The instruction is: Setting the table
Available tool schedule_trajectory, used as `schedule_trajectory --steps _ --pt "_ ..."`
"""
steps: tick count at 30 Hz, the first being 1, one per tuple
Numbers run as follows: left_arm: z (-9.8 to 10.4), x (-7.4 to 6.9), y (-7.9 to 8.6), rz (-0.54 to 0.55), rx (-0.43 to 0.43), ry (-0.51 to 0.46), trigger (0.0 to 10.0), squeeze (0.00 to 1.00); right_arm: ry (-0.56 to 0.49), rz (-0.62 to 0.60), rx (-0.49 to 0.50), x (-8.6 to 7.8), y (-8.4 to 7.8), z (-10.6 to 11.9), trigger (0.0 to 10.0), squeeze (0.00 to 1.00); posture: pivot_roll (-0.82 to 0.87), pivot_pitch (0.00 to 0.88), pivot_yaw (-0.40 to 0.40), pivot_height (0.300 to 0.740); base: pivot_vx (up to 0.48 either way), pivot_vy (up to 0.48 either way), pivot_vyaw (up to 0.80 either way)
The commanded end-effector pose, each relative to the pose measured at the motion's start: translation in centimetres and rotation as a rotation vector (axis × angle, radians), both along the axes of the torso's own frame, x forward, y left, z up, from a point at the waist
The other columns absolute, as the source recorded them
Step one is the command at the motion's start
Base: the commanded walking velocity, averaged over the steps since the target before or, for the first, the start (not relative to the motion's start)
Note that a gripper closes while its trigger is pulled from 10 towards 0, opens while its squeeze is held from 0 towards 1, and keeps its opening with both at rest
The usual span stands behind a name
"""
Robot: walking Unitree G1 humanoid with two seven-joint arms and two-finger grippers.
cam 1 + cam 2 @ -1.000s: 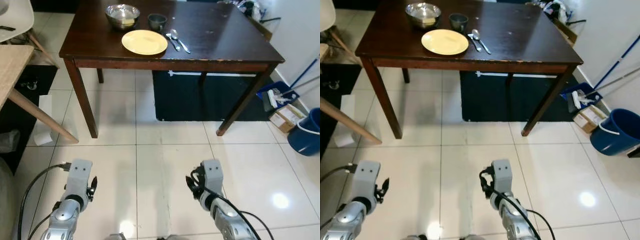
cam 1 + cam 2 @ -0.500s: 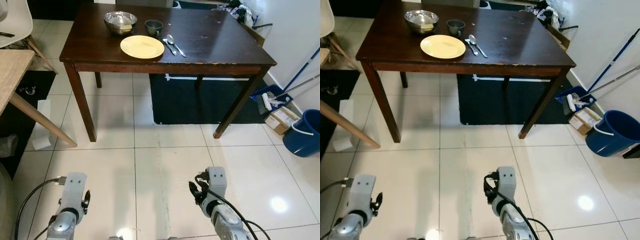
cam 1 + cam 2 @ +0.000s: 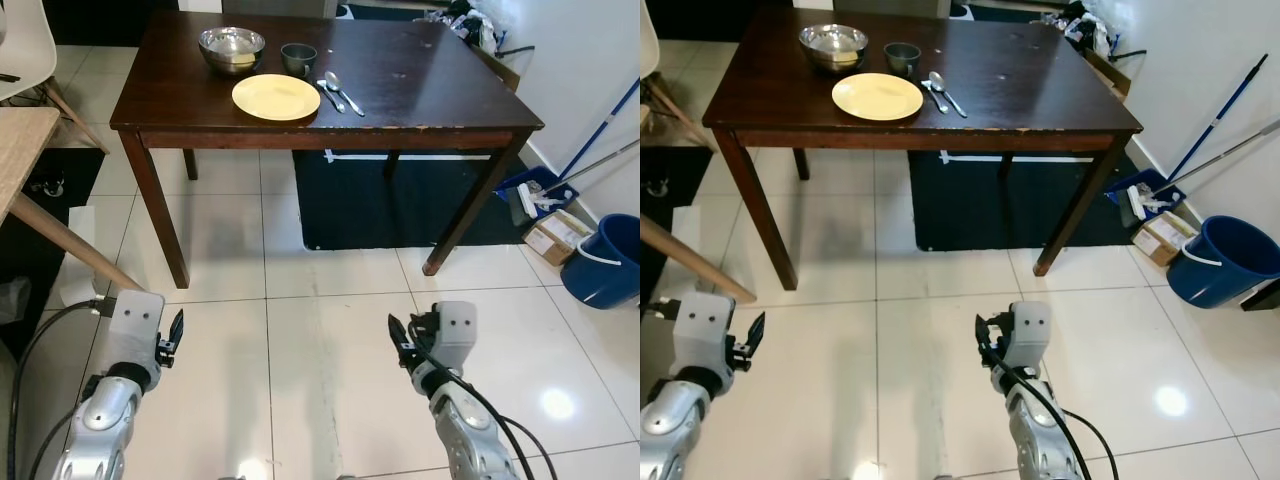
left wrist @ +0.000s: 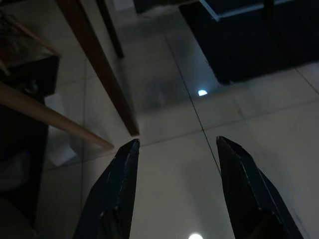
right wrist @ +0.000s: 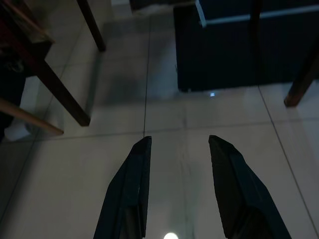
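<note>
Standing back from the dark desk, over pale floor tiles. Left gripper spread, holding nothing; right gripper likewise spread and empty. On the desk, left to right: steel bowl, probably light but slick, best pinched at the rim; yellow plate just in front of it, likely breakable, best taken by the edge; small dark cup; fork and spoon, thin, stiff, low-lying, tricky to lift.

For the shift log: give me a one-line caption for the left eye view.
Dark table set with plate, metal bowl, cup and cutlery; both grippers low over tiled floor.
</note>
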State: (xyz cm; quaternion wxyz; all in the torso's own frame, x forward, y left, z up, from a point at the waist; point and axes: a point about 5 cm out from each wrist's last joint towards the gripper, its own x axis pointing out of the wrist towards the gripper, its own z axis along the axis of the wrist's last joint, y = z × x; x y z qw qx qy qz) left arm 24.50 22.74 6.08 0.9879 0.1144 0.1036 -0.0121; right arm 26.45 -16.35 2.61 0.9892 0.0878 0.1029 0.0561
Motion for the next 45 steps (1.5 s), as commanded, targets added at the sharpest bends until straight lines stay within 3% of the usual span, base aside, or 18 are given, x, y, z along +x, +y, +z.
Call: schedule_trajectory --steps 1,14,20,21,23,25,26,27,32,36,45 --pt "-1.2 -0.6 -0.5 -0.03 -0.016 0.042 10.0 0.0 0.023 -0.023 0.015 -0.5 -0.6 -0.7 10.0 0.0 -0.04 0.02 -0.003 0.74 0.0 0.0 0.0" --pt "-1.6 -0.7 -1.8 -0.028 -0.034 0.068 10.0 0.0 0.019 0.02 0.026 -0.4 0.6 -0.3 10.0 0.0 -0.04 0.017 -0.015 0.74 0.0 0.0 0.0" --pt "0.7 0.3 -1.6 -0.02 -0.015 -0.026 10.0 0.0 -0.083 -0.072 0.042 0.9 -0.3 2.1 10.0 0.0 -0.04 0.019 -0.01 0.74 0.0 0.0 0.0" --pt "2.7 1.0 -1.2 0.006 -0.008 -0.109 10.0 0.0 -0.163 -0.081 0.036 1.6 -0.5 4.0 10.0 0.0 -0.04 0.019 -0.01 0.74 0.0 0.0 0.0" --pt "3.6 1.3 -0.9 0.019 -0.006 -0.149 10.0 0.0 -0.198 -0.08 0.032 1.9 -0.5 4.9 10.0 0.0 -0.04 0.019 -0.01 0.74 0.0 0.0 0.0" --pt "7.8 2.7 0.3 0.075 -0.003 -0.291 10.0 0.0 -0.335 -0.073 0.035 3.2 -0.3 8.9 10.0 0.0 -0.04 0.02 -0.013 0.74 0.0 0.0 0.0" --pt "7.8 2.7 0.3 0.075 -0.003 -0.291 10.0 0.0 -0.335 -0.073 0.035 3.2 -0.3 8.9 10.0 0.0 -0.04 0.02 -0.013 0.74 0.0 0.0 0.0" --pt "10.3 3.6 1.2 0.099 0.01 -0.372 10.0 0.0 -0.407 -0.066 0.036 3.9 -0.1 11.1 10.0 0.0 -0.04 0.013 -0.011 0.74 0.0 0.0 0.0" --pt "10.5 4.0 1.6 0.143 0.069 -0.366 10.0 0.0 -0.39 -0.064 0.02 4.2 0.2 10.8 10.0 0.0 -0.03 0.013 -0.01 0.74 0.211 0.0 0.46" --pt "10.1 3.6 1.7 0.192 0.021 -0.353 10.0 0.0 -0.384 -0.051 -0.013 4.0 0.8 10.7 10.0 0.0 -0.04 0.015 -0.01 0.74 0.48 0.0 0.79" --pt "10.4 3.2 1.8 0.213 0.004 -0.348 10.0 0.0 -0.367 -0.018 -0.014 3.8 1.3 10.8 10.0 0.0 -0.03 0.017 -0.014 0.74 0.286 0.0 0.79"
